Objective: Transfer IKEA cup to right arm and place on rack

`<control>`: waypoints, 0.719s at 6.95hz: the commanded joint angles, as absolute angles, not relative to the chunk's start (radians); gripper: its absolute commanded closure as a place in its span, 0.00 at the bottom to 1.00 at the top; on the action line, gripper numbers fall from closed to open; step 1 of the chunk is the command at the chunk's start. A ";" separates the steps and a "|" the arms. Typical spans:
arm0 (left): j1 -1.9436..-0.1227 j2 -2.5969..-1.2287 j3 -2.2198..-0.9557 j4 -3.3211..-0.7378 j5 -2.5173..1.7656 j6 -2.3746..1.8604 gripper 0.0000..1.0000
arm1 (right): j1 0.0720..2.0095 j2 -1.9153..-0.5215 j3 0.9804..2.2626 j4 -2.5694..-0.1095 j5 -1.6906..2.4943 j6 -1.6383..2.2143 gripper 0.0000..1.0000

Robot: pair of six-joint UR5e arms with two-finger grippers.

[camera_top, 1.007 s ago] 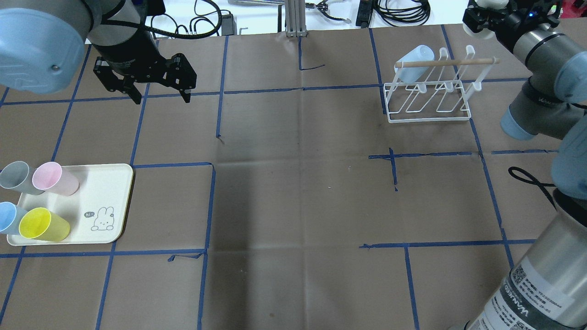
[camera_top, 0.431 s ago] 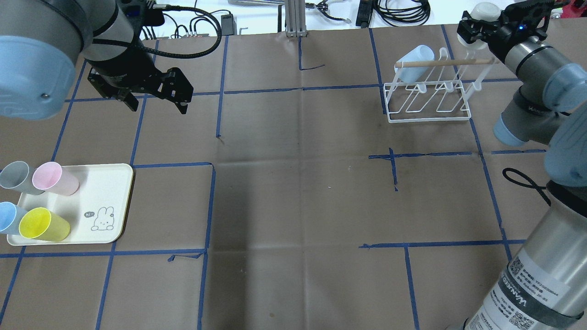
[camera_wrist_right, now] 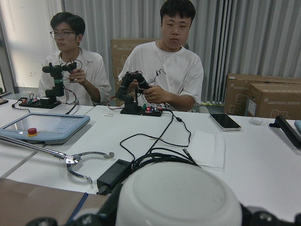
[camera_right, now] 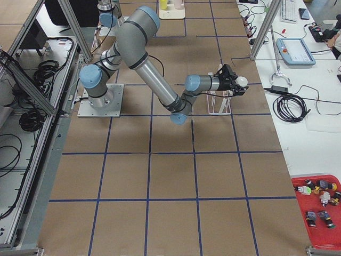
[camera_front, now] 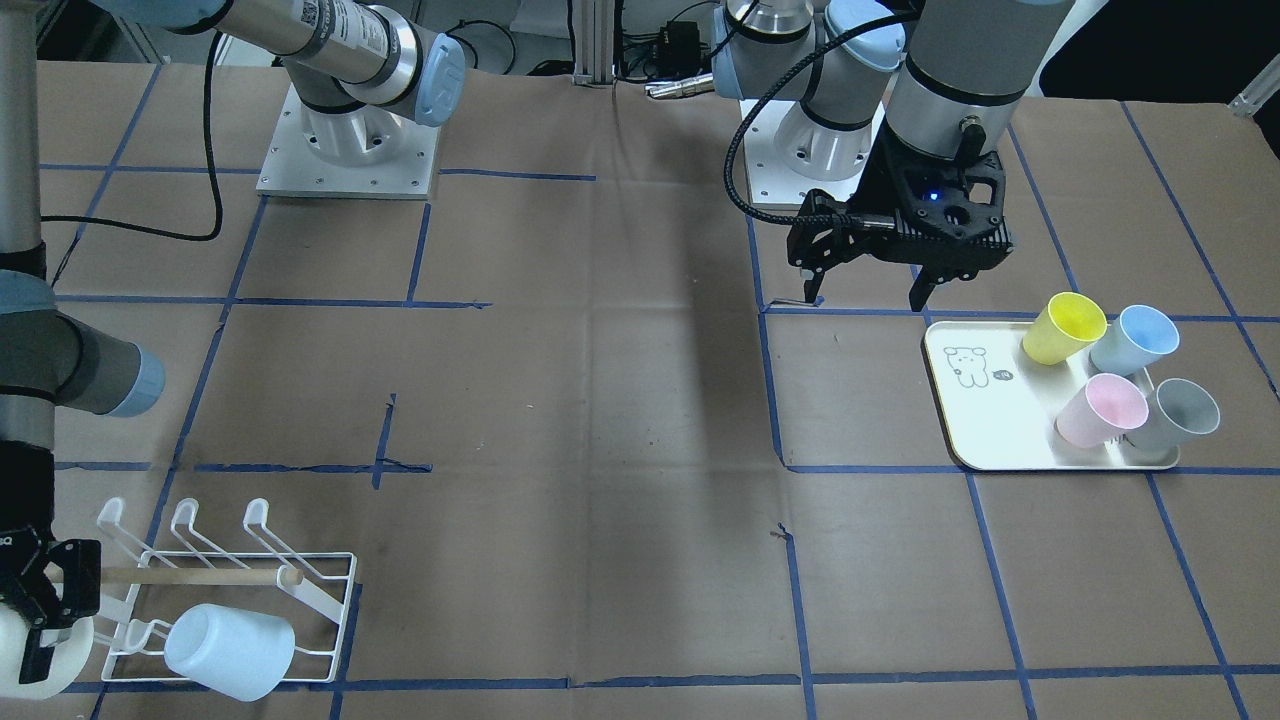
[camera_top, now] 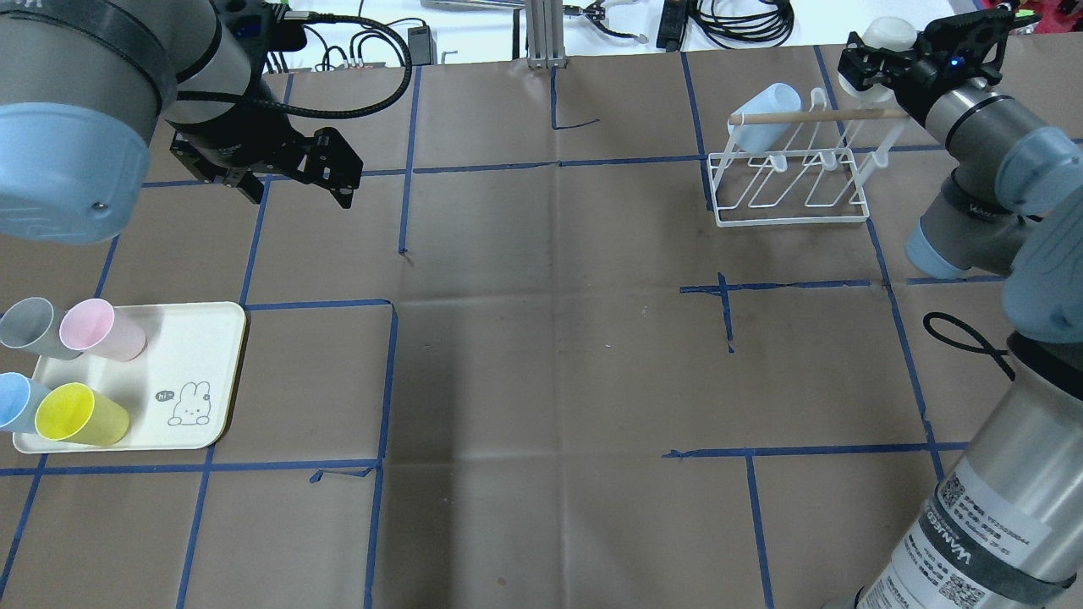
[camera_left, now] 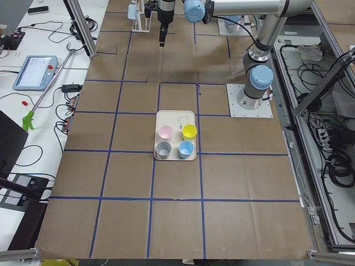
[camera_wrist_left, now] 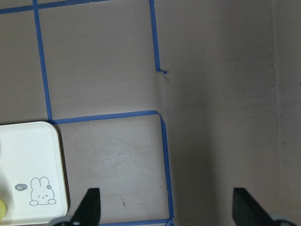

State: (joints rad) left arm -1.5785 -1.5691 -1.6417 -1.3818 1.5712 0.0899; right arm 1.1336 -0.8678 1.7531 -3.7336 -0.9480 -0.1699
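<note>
White cup (camera_top: pixel 886 35) pinched in right gripper (camera_top: pixel 871 61), just beside rack (camera_top: pixel 821 115), not yet on a prong. Handover looks done; left gripper (camera_top: pixel 298 196) spread, empty. One blue cup (camera_top: pixel 766 106) already hung; four wait on tray (camera_top: pixel 207 355).

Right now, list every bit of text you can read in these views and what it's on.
"hi~": speech bubble by the rabbit printed on the cream tray.
"UNIVERSAL ROBOTS": cardboard box in the right wrist view.
Right arm's label, with printed codes: too blurred to read.
</note>
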 commanded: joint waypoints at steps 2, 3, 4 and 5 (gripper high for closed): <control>-1.578 -1.562 -1.637 -1.388 1.569 0.086 0.01 | 1.134 -0.862 1.766 -3.729 -0.950 -0.167 0.79; -1.578 -1.562 -1.634 -1.393 1.569 0.086 0.01 | 1.132 -0.862 1.770 -3.729 -0.950 -0.166 0.53; -1.578 -1.562 -1.632 -1.394 1.575 0.087 0.01 | 1.134 -0.862 1.769 -3.722 -0.950 -0.155 0.07; -1.577 -1.562 -1.635 -1.391 1.588 0.087 0.01 | 1.134 -0.862 1.769 -3.720 -0.954 -0.143 0.01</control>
